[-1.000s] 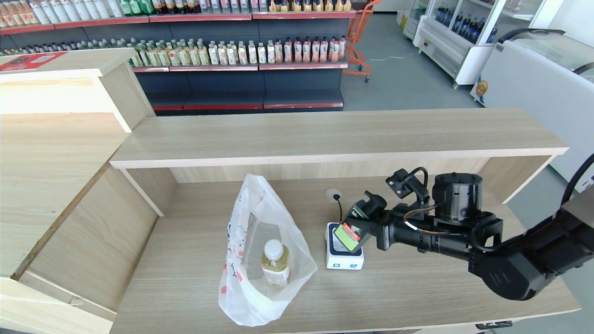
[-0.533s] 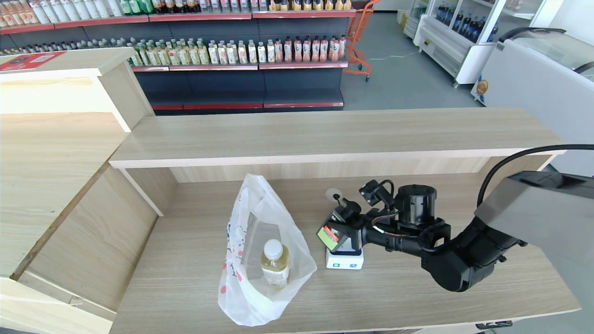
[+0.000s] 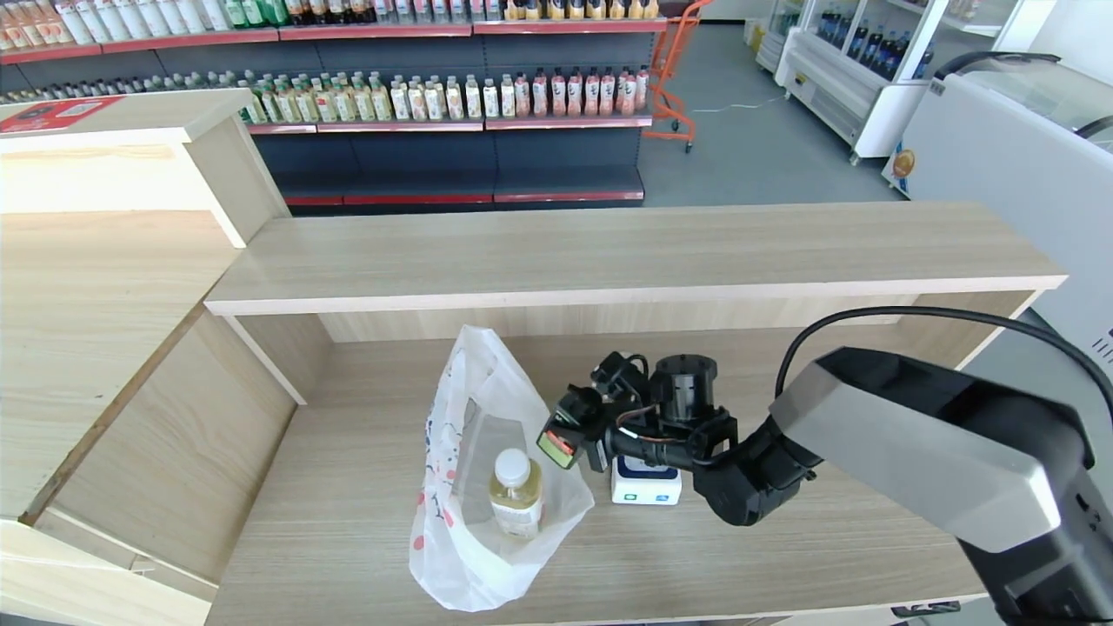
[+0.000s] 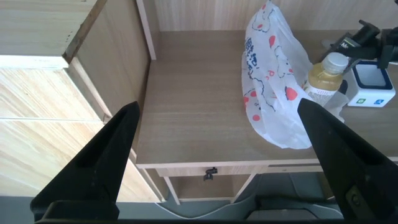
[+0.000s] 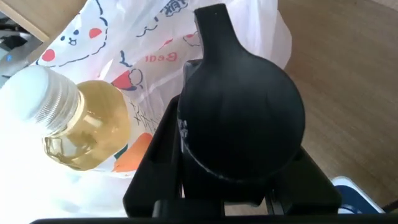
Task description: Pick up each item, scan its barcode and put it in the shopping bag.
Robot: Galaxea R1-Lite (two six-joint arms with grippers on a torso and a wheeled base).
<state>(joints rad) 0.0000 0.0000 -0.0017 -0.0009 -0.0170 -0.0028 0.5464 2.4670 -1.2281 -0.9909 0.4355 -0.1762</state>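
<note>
A white printed shopping bag (image 3: 461, 513) stands open on the wooden counter, with a bottle of yellow drink (image 3: 515, 491) upright inside. My right gripper (image 3: 561, 442) is shut on a small black bottle with a green and red label (image 3: 556, 445), just above the bag's right rim. The white barcode scanner (image 3: 645, 485) sits under the right wrist. The right wrist view looks down past my right gripper (image 5: 239, 124) at the bottle (image 5: 74, 124) and the bag (image 5: 143, 43). My left gripper (image 4: 217, 109) is open and holds nothing, off to the side of the bag (image 4: 270, 81).
A raised wooden ledge (image 3: 626, 252) runs along the counter's far side and a side panel (image 3: 174, 435) closes its left end. Bare counter (image 3: 783, 539) lies to the right of the scanner. Shop shelves of bottles (image 3: 435, 96) stand beyond.
My right arm has swung left with the black bottle, from over the scanner to the bag's right rim. The bag, yellow drink and scanner have stayed put.
</note>
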